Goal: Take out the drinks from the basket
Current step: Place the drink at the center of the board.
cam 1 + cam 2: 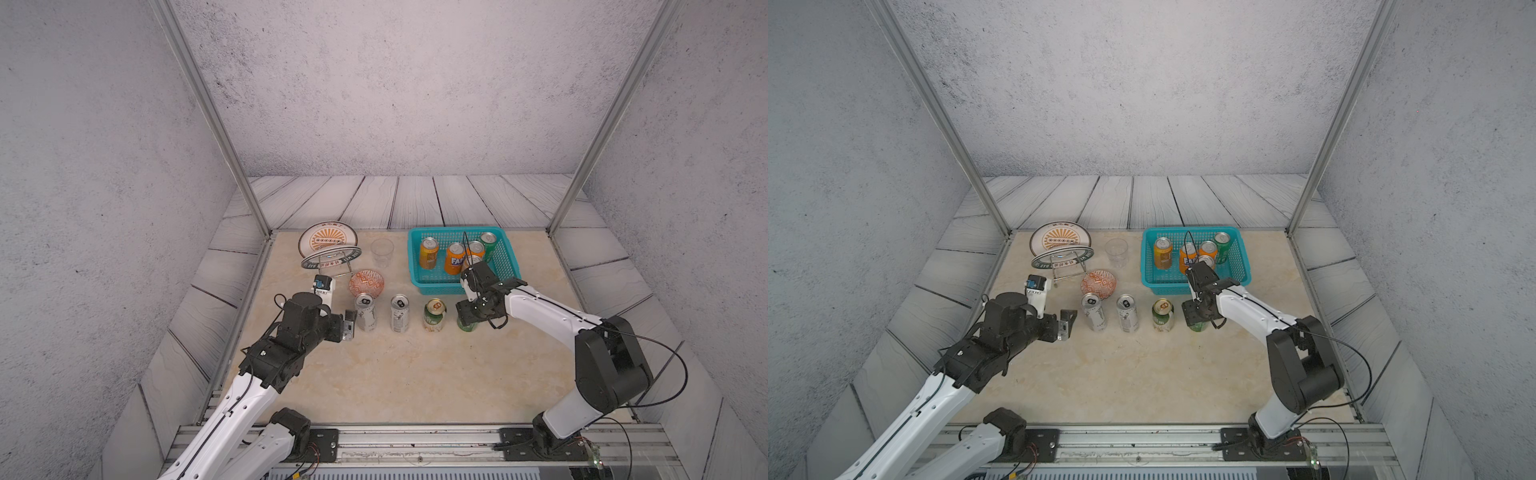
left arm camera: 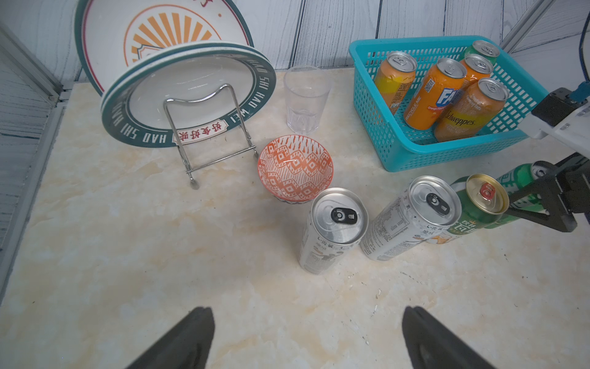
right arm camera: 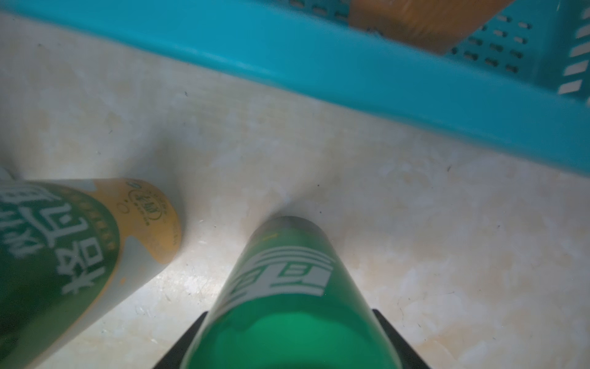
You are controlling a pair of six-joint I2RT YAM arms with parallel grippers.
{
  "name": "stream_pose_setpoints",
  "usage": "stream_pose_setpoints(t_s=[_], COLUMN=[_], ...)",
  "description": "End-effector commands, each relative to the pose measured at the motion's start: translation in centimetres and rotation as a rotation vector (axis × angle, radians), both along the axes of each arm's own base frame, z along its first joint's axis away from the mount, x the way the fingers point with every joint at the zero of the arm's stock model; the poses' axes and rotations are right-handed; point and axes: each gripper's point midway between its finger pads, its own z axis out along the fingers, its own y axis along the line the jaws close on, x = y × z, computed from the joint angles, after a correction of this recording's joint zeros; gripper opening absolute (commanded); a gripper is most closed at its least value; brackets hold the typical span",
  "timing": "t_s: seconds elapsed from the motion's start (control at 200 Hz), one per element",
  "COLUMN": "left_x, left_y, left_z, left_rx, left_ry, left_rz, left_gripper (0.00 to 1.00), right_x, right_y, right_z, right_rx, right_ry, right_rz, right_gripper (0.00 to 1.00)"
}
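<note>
The right hand [image 1: 466, 319] was closed around a green can [image 3: 287, 287]. In the right wrist view its dark fingers [image 3: 396, 346] pressed against either side of the can's body. In both top views this can sat at the right end of a row of four drinks across the middle of the frame, just below the teal basket [image 1: 436, 287]. Whether its base touched the worktop [image 1: 395, 374] could not be told.

Just left of it stood a green-and-cream can [image 1: 434, 316], then a white can [image 1: 400, 314] and a second white can [image 1: 365, 312]. All three were upright on the worktop and apart from one another.

Inside the basket, right of centre in the top views, stood four orange cans [image 2: 434, 92] in a cluster and a second green can [image 2: 483, 49] at the far corner.

The left hand [image 1: 348, 326] hovered just left of the row, jaws spread wide and holding nothing. Left of the basket were a clear cup [image 1: 382, 251], a patterned bowl [image 1: 366, 282] and plates [image 1: 328, 241] leaning in a wire rack [image 2: 207, 127].
</note>
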Motion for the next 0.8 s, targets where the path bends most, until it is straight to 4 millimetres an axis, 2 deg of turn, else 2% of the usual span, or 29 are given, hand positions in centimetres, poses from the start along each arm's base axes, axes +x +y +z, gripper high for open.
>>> stream_pose_setpoints(t_s=[0.0, 0.44, 0.636, 0.796], left_x=[0.0, -0.1, -0.1, -0.2], left_y=[0.2, 0.2, 0.3, 0.3], left_z=[0.1, 0.1, 0.1, 0.0], left_rx=[-0.006, -0.005, -0.001, -0.001], left_ry=[-0.009, -0.010, -0.010, -0.007], left_rz=[0.003, 0.004, 0.006, 0.007], left_gripper=[0.99, 0.99, 0.99, 0.99], right_x=[0.3, 0.1, 0.2, 0.3], right_y=[0.0, -0.3, -0.2, -0.1], right_z=[-0.8, 0.4, 1.6, 3.4], right_rx=[-0.014, -0.014, -0.008, 0.009], right_ry=[-0.002, -0.020, -0.035, -0.062], right_rz=[-0.014, -0.013, -0.010, -0.006], right_gripper=[0.63, 0.75, 0.79, 0.85])
